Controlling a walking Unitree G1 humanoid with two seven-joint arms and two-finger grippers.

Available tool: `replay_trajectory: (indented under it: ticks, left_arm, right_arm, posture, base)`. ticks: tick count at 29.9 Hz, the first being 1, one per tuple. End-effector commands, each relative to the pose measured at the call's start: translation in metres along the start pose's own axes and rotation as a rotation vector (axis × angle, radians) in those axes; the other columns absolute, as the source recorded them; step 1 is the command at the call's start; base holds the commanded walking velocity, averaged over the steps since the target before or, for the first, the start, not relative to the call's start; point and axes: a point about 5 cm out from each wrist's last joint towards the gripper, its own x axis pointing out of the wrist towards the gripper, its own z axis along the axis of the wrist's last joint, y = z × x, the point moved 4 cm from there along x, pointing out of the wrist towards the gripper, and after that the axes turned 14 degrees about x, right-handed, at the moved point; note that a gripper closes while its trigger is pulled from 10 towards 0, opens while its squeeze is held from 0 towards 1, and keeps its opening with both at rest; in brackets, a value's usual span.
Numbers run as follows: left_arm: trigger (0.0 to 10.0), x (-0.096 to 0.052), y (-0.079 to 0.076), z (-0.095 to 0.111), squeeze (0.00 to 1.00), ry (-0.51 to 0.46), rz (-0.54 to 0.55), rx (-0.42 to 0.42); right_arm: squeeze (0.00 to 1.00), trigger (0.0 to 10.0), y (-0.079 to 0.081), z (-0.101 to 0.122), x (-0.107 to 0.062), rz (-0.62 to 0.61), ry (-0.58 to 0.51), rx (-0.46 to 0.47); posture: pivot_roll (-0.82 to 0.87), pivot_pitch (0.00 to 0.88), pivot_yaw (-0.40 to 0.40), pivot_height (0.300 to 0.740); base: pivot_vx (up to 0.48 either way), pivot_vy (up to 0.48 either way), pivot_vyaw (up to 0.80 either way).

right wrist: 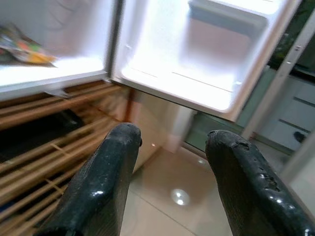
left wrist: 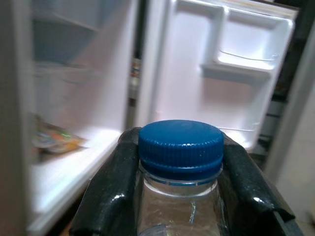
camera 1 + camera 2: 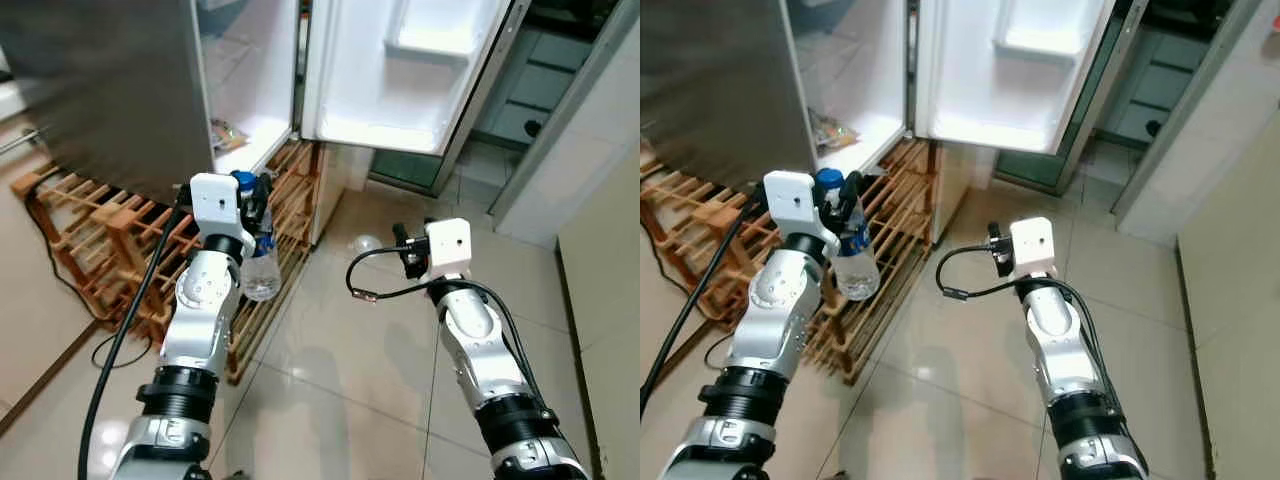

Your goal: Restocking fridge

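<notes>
Your left gripper [image 2: 179, 196] is clamped on the bottle [image 3: 258, 262], fingers [image 2: 110, 191] pinching just under the blue cap [image 2: 180, 149]. You're holding it above the wooden rack [image 3: 120, 240], in front of the open fridge [image 3: 250, 90]. A packet [image 3: 228, 135] lies on the fridge floor. Your right gripper [image 1: 170, 187] hangs over the tiles, jaws apart, nothing in them, facing the open door [image 3: 405, 70].
</notes>
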Motion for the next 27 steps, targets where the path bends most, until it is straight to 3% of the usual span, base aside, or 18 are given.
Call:
replay_trajectory:
  ticks: [1, 13, 27]
  left_arm:
    - [10.0, 0.004, -0.005, 0.011, 0.0, -0.043, -0.013, 0.01]
    - [10.0, 0.01, -0.013, 0.02, 0.0, -0.074, -0.074, 0.04]
    - [10.0, 0.014, -0.025, 0.022, 0.0, -0.077, -0.082, 0.024]
  right_arm:
    - [0.0, 10.0, -0.007, 0.005, -0.001, -0.015, -0.016, -0.008]
    - [0.0, 10.0, -0.008, 0.0, -0.001, -0.037, -0.002, 0.009]
    - [0.0, 10.0, -0.011, 0.004, -0.002, -0.024, -0.013, -0.012]
  posture:
    - [-0.03, 0.0, -0.089, 0.74]
    - [-0.03, 0.0, -0.058, 0.74]
    - [-0.05, 0.0, -0.076, 0.74]
  base:
    - [0.465, 0.0, 0.0]
    - [0.463, 0.0, -0.68]
    - [0.466, 0.0, 0.0]
